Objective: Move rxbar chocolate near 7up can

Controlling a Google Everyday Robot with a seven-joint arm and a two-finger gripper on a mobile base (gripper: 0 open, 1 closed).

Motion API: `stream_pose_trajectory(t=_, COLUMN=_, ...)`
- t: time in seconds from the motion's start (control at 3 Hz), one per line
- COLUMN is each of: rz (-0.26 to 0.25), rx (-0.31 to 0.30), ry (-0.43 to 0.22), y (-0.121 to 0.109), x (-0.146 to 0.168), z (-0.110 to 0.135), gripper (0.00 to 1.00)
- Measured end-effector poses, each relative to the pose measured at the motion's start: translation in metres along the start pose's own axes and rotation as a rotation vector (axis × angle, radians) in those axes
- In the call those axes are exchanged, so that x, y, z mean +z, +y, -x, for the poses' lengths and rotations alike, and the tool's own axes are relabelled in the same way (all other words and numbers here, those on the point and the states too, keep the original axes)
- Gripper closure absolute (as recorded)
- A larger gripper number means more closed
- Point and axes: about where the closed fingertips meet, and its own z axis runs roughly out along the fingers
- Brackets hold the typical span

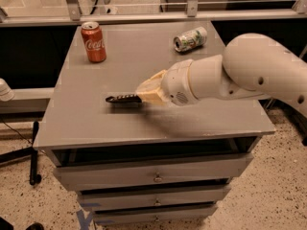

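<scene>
Warm, rather dim indoor light falls from above onto the grey desk (96,123). The gripper (149,92), over the desk's middle and clamped on the right end of the rxbar chocolate (123,98), throws with its arm a broad soft shadow toward the front edge. A thin dark shadow lies just under the bar. The Coca-Cola can (93,42) and 7up can (190,38) carry small pale glints, and the recesses beside the desk are black
</scene>
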Motion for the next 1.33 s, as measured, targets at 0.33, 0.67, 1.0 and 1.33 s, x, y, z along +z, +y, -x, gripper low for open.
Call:
stream_pose_trajectory(t=0.33, rz=-0.064, rx=-0.035, ry=-0.003, y=-0.030, x=-0.016, z=0.018, gripper=1.00)
stream_pose_trajectory(t=0.67, rz=-0.147, rx=-0.107, ry=0.010, y=-0.065, x=-0.044, z=0.030, gripper=1.00)
stream_pose_trajectory(t=1.0, rz=-0.161, rx=-0.117, ry=0.008, y=-0.071, x=-0.049, z=0.034, gripper=1.00)
stream_pose_trajectory(t=1.33, rz=-0.156, rx=-0.068, ry=0.018, y=-0.049, x=-0.048, z=0.021, gripper=0.82)
